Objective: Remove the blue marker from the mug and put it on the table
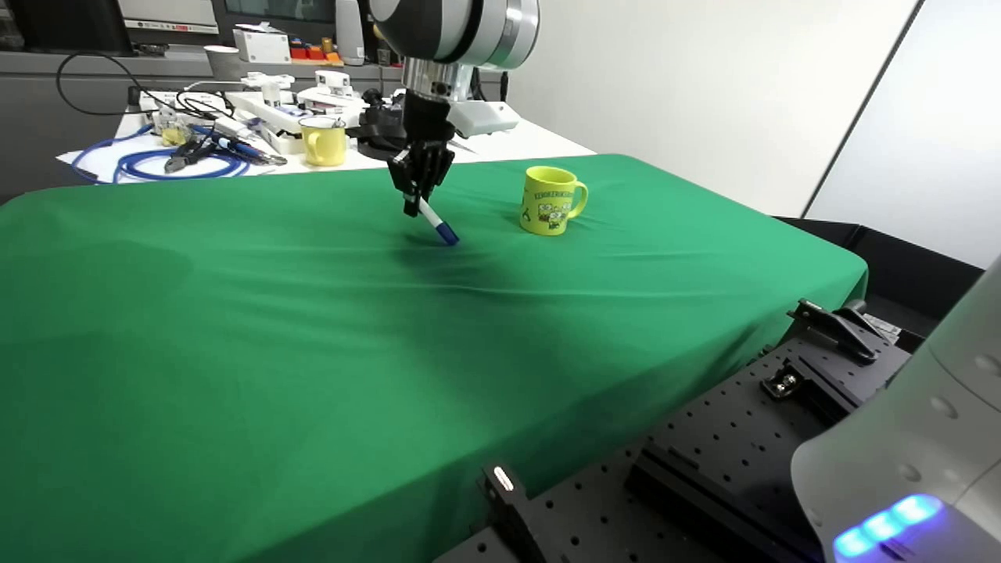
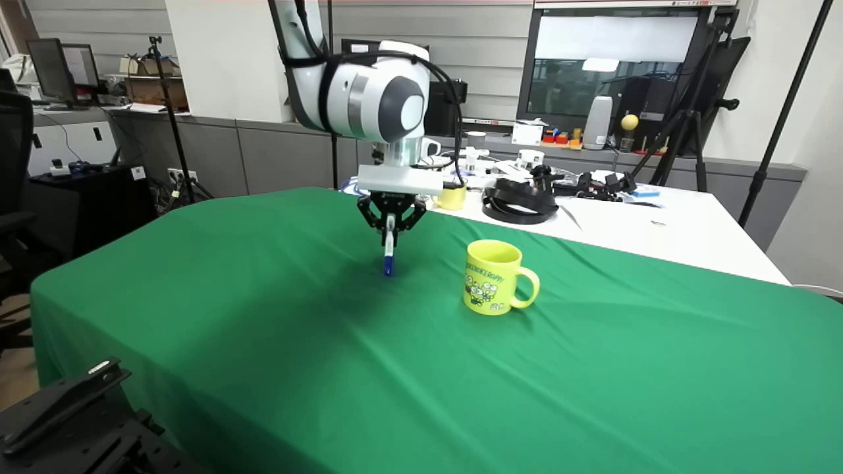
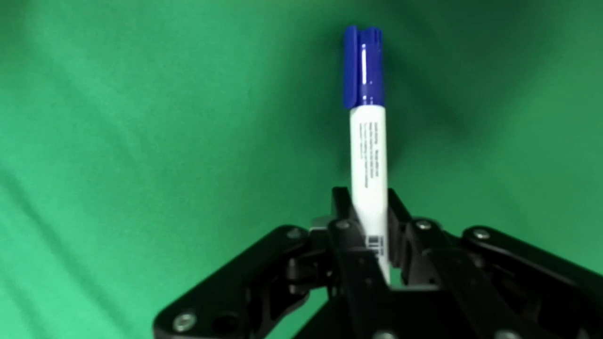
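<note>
The blue marker has a white body and a dark blue cap. It shows in both exterior views point(image 1: 439, 224) point(image 2: 389, 249) and in the wrist view point(image 3: 368, 150). My gripper point(image 1: 417, 206) point(image 2: 389, 241) point(image 3: 365, 200) is shut on the white body, towards its uncapped end. The marker tilts with its cap downward, close over the green table point(image 1: 297, 336) point(image 2: 395, 382) point(image 3: 141, 141); I cannot tell whether the cap touches the cloth. The bright yellow mug point(image 1: 543, 209) point(image 2: 489, 282) stands upright on the table, apart from the gripper, and is out of the wrist view.
A white table point(image 1: 539, 141) point(image 2: 698, 234) behind the green one holds cables, devices and a paler yellow cup point(image 1: 323, 142) point(image 2: 451, 197). A black perforated plate point(image 1: 626, 500) with clamps lies along the near edge of the green table.
</note>
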